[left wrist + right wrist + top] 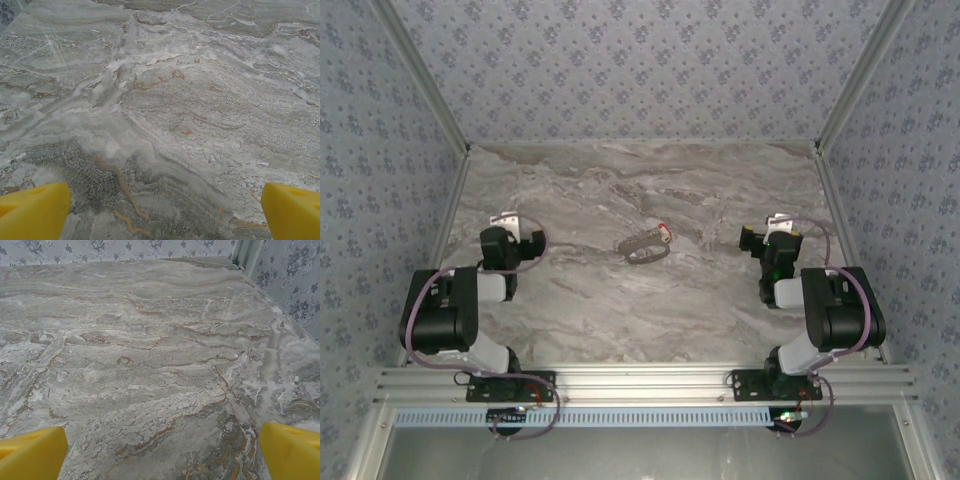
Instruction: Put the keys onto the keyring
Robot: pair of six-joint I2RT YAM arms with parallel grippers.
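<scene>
The keyring [642, 248], a thin grey oval loop, lies flat on the marble table near its middle. A tiny red key [666, 231] rests at the loop's upper right end, touching or just beside it. My left gripper [512, 232] hovers at the table's left side, well away from the loop. In the left wrist view its yellow fingertips [32, 210] stand wide apart over bare marble, so the left gripper [165, 212] is open and holds nothing. My right gripper [773, 238] sits at the right side, and in its wrist view the right gripper [162, 452] is likewise open over bare marble.
The marble table [620, 180] is walled by patterned panels at the back and both sides. An aluminium post [246, 252] stands at the far right corner. Both arm bases are bolted to the rail [640, 385] along the near edge.
</scene>
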